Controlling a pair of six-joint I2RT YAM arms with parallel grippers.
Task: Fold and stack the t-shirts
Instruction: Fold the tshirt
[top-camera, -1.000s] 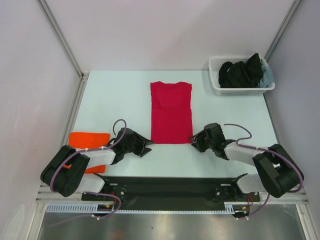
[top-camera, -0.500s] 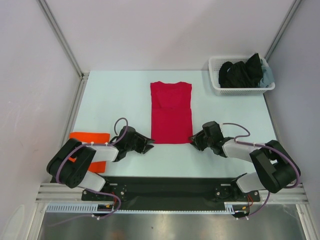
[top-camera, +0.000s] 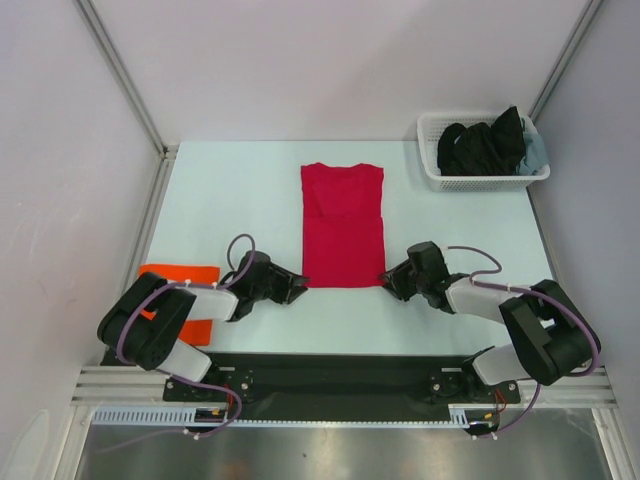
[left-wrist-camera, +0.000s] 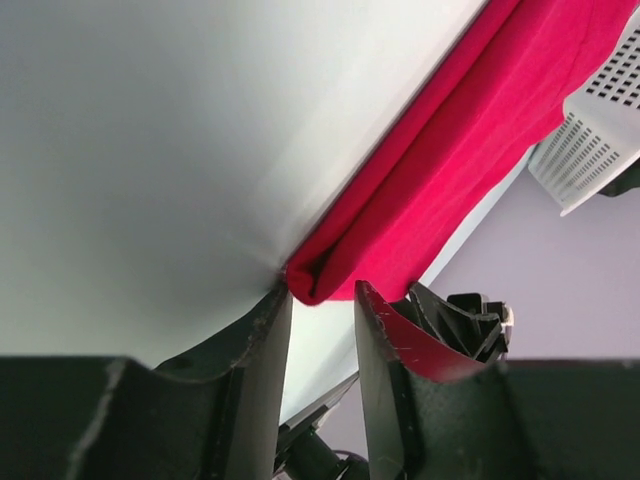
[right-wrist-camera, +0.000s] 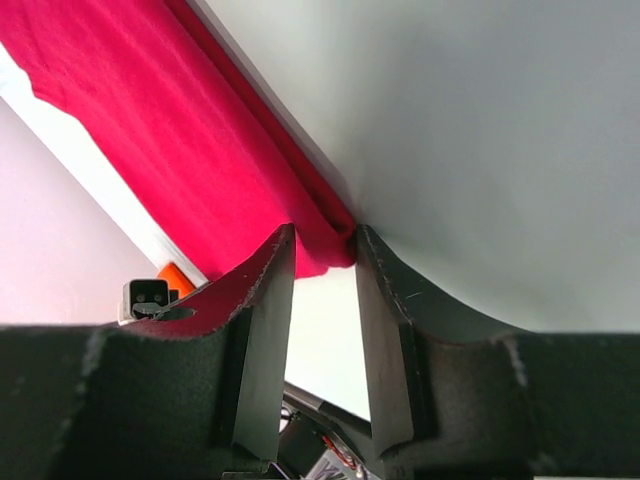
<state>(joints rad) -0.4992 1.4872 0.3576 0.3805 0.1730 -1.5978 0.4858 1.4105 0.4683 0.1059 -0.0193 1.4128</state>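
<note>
Two t-shirts lie on the tabletop (top-camera: 230, 190). The crimson red t-shirt (top-camera: 343, 225) sits in the middle, folded into a long, narrow rectangle that runs from far to near, flat apart from a faint fold line in its far half. The bright orange t-shirt (top-camera: 182, 274) lies well apart from it at the near left, folded small and partly hidden under the left arm.

The left end effector (top-camera: 297, 287) is down low at the red shirt's near left corner. In the left wrist view its two fingers (left-wrist-camera: 262, 370) stand a little apart. The doubled corner of the red cloth lies right at their tips, at the mouth of the gap rather than deep inside it, with pale tabletop showing through the gap.

The right end effector (top-camera: 388, 279) is equally low at the shirt's near right corner. In the right wrist view its fingers (right-wrist-camera: 268, 300) are likewise parted, and the red corner reaches just in between the two tips, with pale tabletop showing in the gap below it.

One white lattice basket (top-camera: 480, 182) stands at the far right of the tabletop, well apart from both shirts. It holds a heap of dark clothing (top-camera: 478, 145) with a bit of grey-blue cloth at its right end.
</note>
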